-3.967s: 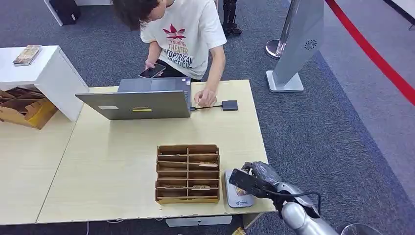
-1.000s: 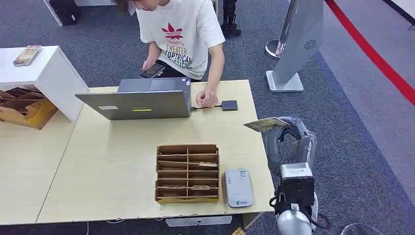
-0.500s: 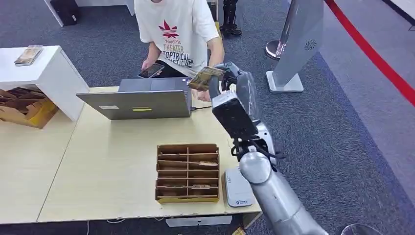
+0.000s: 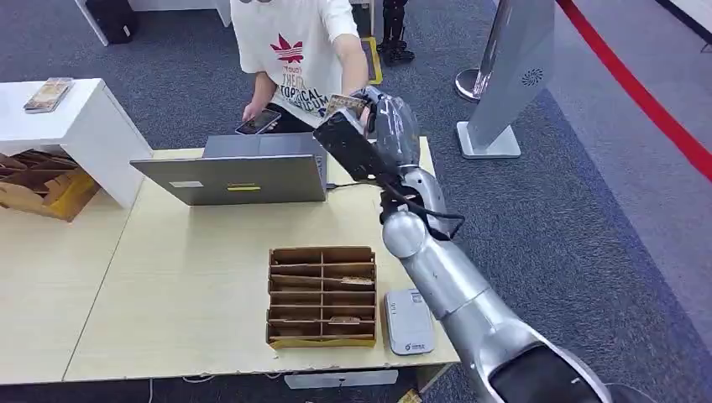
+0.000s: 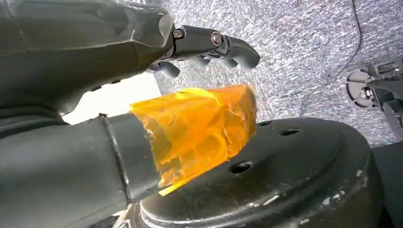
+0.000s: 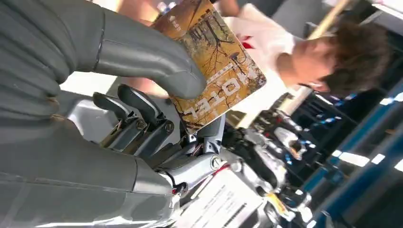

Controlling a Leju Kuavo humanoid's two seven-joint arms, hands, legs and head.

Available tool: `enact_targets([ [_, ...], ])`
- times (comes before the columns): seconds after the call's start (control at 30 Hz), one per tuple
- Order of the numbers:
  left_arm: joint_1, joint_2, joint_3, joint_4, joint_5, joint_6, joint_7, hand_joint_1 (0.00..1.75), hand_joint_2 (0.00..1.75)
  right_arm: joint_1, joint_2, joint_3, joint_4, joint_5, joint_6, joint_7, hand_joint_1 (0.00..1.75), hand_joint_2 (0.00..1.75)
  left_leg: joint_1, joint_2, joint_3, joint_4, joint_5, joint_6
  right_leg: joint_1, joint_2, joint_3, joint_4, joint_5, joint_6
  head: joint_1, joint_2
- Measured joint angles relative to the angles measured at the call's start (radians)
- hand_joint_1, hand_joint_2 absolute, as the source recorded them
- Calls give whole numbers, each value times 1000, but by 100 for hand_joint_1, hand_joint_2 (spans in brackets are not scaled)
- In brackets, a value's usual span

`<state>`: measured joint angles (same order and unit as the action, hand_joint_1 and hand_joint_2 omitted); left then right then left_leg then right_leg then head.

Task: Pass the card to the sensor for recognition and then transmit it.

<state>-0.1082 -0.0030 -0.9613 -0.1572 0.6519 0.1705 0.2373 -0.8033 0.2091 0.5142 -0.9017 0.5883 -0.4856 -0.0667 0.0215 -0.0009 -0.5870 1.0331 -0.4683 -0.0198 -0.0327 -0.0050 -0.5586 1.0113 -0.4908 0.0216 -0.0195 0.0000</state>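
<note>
My right hand (image 4: pixel 379 126) is stretched far out over the back of the table, toward a person (image 4: pixel 294 42) in a white T-shirt. It pinches a brown card (image 4: pixel 342 104) by one end. In the right wrist view the card (image 6: pixel 214 61) reads HOTEL, held between my thumb and darker fingers of the hand (image 6: pixel 71 95). One of the person's arms (image 4: pixel 353 59) comes down close to the card; I cannot tell if it touches. The grey sensor (image 4: pixel 409 321) lies flat at the table's near right edge. My left hand (image 5: pixel 95 61) hangs empty with its fingers apart and orange wrap on the thumb.
A wooden card organiser (image 4: pixel 322 296) stands left of the sensor. An open laptop (image 4: pixel 235 172) sits at the back of the table (image 4: pixel 193 277), cabled to a small black box. The person holds a phone (image 4: pixel 259 124). A white kiosk (image 4: pixel 512 75) stands at the right.
My right hand lifted the card off the sensor, swung up past the table's right edge, and has reached forward to the person. The person has straightened up, and their hand has left the table.
</note>
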Motion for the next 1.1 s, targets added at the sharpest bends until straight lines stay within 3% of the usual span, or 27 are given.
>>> enact_targets([
  [0.2,-4,-1,-14,0,-3,-2,3,0,0,-50,17,-11,139,22,-7,25,175,175,0,0,0,0,0,0,0,0,0,0,0,0,0,0],
  [0.23,-4,-2,-14,0,-3,-3,4,0,0,-53,19,-14,155,24,-6,26,0,175,0,0,0,0,0,0,0,0,0,0,0,0,0,0],
  [0.3,-4,-2,-14,0,0,-6,4,0,0,-58,22,-16,185,21,11,28,0,175,0,0,0,0,0,0,0,0,0,0,0,0,0,0],
  [0.37,-4,-2,-14,0,7,-8,4,0,0,-63,29,-26,207,-18,75,28,0,175,0,0,0,0,0,0,0,0,0,0,0,0,0,0],
  [0.4,-4,-2,-14,0,11,-10,4,0,0,-63,33,-32,215,-41,105,23,0,0,0,0,0,0,0,0,0,0,0,0,0,0,0,0],
  [0.53,-3,-2,-14,0,27,-14,-3,0,0,-51,62,-66,213,-193,244,-29,0,0,0,0,0,0,0,0,0,0,-1,0,0,0,0,0],
  [0.7,2,-2,-14,0,55,-6,-23,0,0,44,83,-71,106,-394,388,-57,0,0,1,0,-1,0,0,0,0,0,-1,0,0,0,0,0],
  [0.73,5,-2,-13,0,64,-2,-31,0,0,66,86,-70,74,-441,416,-62,0,175,1,0,-1,0,0,0,0,0,-1,0,0,0,0,0],
  [0.87,24,-3,7,0,107,18,-69,0,0,206,81,-31,-99,-709,555,-61,0,175,1,0,-1,0,-1,0,0,0,-2,-1,-1,0,0,0],
  [0.97,36,-3,21,0,131,27,-84,0,0,303,51,25,-220,-829,568,-62,0,175,1,0,-2,0,-1,0,0,0,-3,-1,-1,0,0,0],
  [1.1,48,-4,44,0,159,30,-89,0,0,406,-12,90,-352,-891,562,-76,0,175,0,1,-3,0,-1,0,0,1,-3,-1,-1,0,0,0],
])
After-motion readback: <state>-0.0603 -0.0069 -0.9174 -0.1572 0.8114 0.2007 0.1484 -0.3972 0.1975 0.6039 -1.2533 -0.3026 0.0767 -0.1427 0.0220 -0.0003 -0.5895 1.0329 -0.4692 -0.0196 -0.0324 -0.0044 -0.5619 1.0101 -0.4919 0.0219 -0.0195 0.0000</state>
